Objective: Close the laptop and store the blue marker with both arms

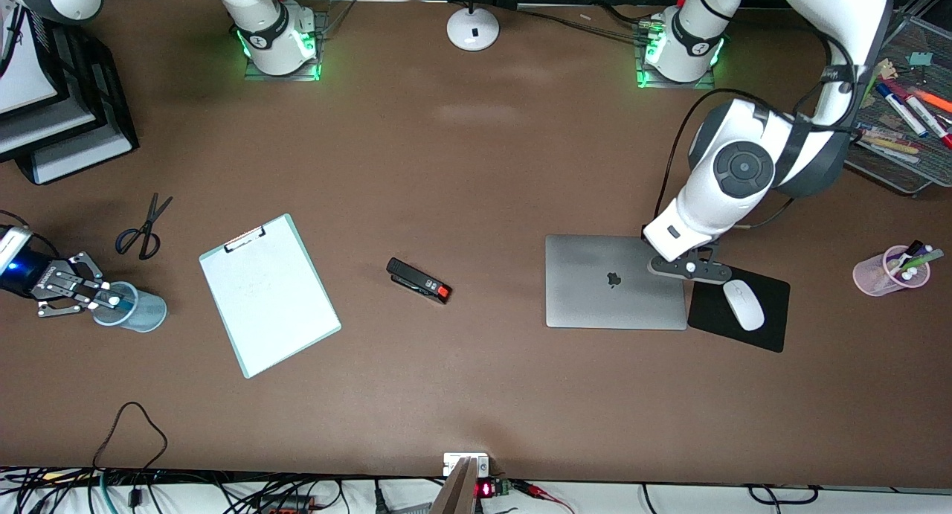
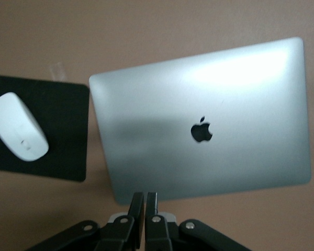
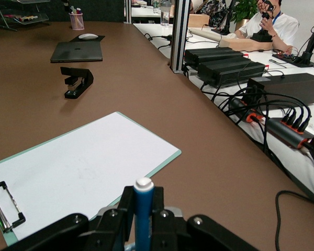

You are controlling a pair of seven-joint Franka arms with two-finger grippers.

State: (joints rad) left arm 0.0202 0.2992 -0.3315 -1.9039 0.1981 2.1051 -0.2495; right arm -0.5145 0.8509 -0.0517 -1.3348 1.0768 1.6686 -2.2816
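the laptop [image 1: 616, 281] is lying shut. the left gripper [image 1: 688, 268] is hovering closed over its edge. the right gripper [image 1: 83, 294] is pinching the marker [image 3: 143, 215] over the cup [image 1: 134, 307]; tilted, it could be missing.

Robotics lab: bench-mounted arms [image 1: 744, 164], cables [image 3: 272, 112].

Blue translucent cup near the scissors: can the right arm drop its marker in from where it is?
Probably yes. The right gripper, shut on the slim blue marker with a white end, sits at the blue translucent cup's rim, and nothing lies between them.
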